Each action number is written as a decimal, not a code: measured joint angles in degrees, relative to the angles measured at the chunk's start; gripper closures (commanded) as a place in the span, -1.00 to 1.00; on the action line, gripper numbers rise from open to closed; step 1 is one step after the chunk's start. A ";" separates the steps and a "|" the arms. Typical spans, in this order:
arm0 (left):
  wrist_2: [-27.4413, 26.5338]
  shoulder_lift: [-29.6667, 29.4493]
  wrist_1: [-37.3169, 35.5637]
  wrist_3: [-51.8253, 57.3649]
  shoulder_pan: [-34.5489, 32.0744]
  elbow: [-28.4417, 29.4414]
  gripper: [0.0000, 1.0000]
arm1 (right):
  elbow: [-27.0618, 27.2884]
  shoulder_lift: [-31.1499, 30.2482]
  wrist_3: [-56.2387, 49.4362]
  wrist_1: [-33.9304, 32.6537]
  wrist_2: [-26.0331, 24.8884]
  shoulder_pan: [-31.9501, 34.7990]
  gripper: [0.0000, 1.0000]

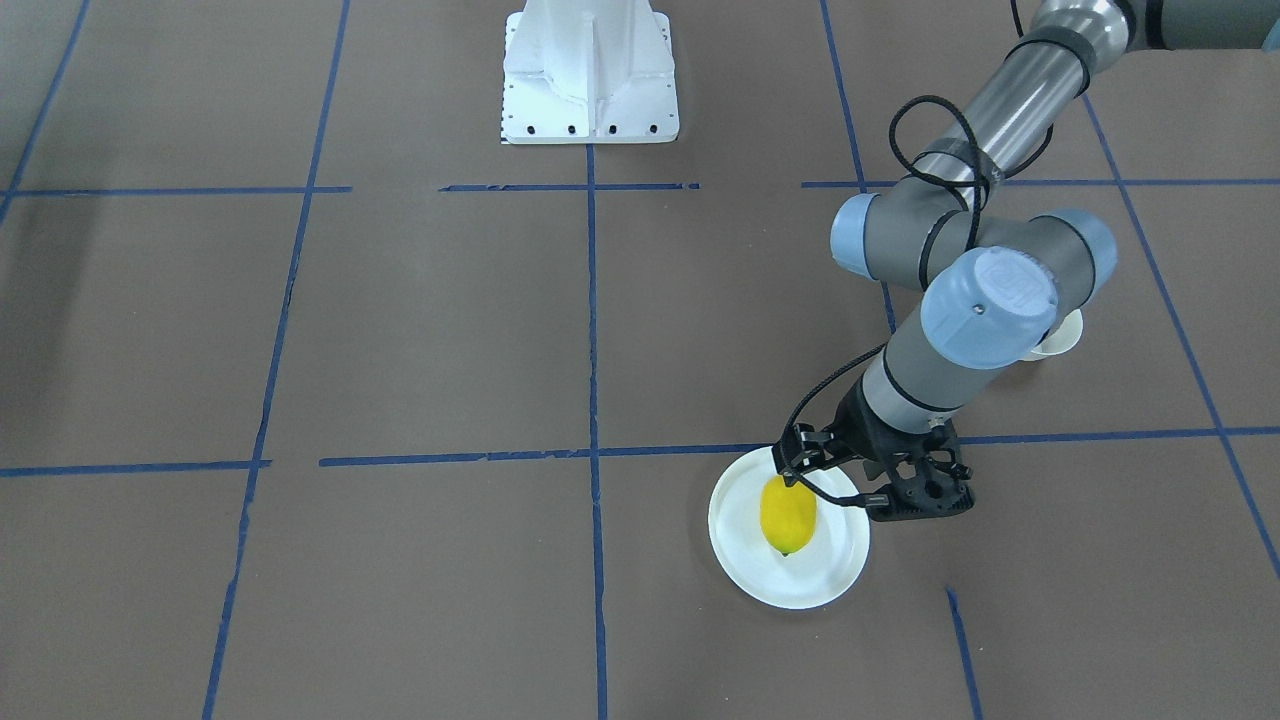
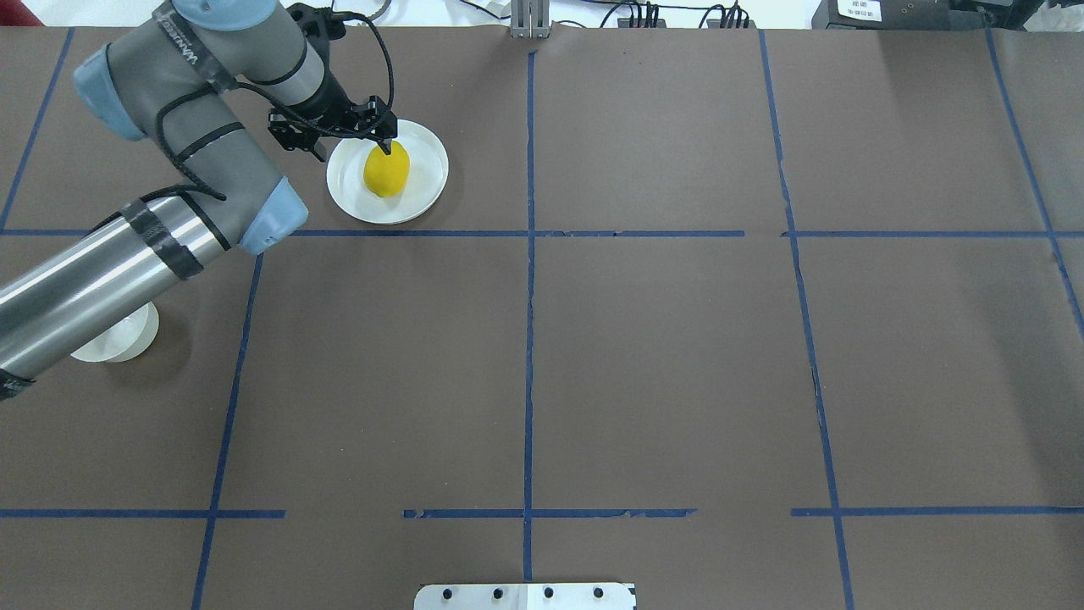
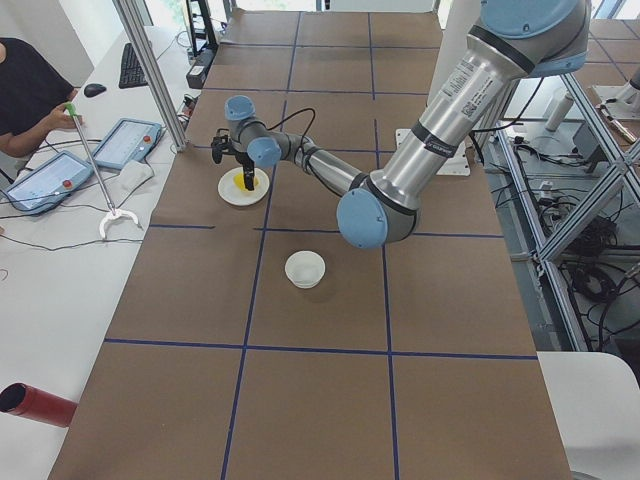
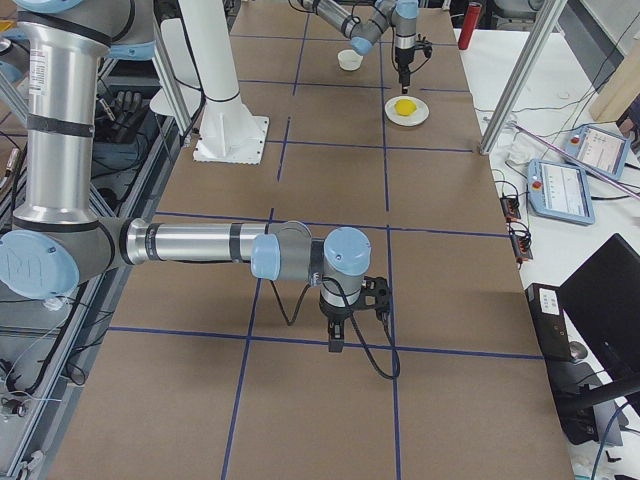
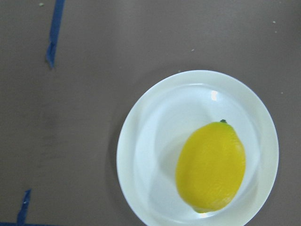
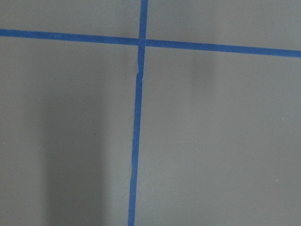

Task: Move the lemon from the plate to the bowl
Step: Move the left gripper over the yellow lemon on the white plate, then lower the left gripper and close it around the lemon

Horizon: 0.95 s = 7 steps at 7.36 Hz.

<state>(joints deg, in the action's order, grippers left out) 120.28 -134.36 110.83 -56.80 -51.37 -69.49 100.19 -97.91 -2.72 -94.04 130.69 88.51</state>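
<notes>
The yellow lemon (image 1: 788, 515) lies on the flat white plate (image 1: 800, 592); both also show in the overhead view, lemon (image 2: 386, 171) on plate (image 2: 423, 182), and in the left wrist view, lemon (image 5: 210, 167) on plate (image 5: 141, 155). My left gripper (image 1: 794, 480) hangs just above the lemon, empty, its fingers wide open. The small cream bowl (image 3: 305, 269) stands apart, partly hidden under the left arm (image 2: 114, 339). My right gripper (image 4: 336, 345) points down at bare table far away; I cannot tell its state.
The white robot base (image 1: 590, 75) stands at the table's edge. Brown paper with blue tape lines (image 2: 529, 296) covers the table. The left forearm (image 2: 102, 271) stretches over the bowl. An operator with tablets (image 3: 85, 160) sits beyond the table's far side.
</notes>
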 measured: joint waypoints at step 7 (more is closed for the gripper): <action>-9.06 -2.52 7.26 4.74 4.85 7.98 -0.88 | 0.00 0.00 0.00 0.00 0.00 0.00 -1.00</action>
<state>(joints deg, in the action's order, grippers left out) 111.21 -136.88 118.09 -52.07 -46.52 -61.51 100.20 -97.91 -2.72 -94.04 130.69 88.51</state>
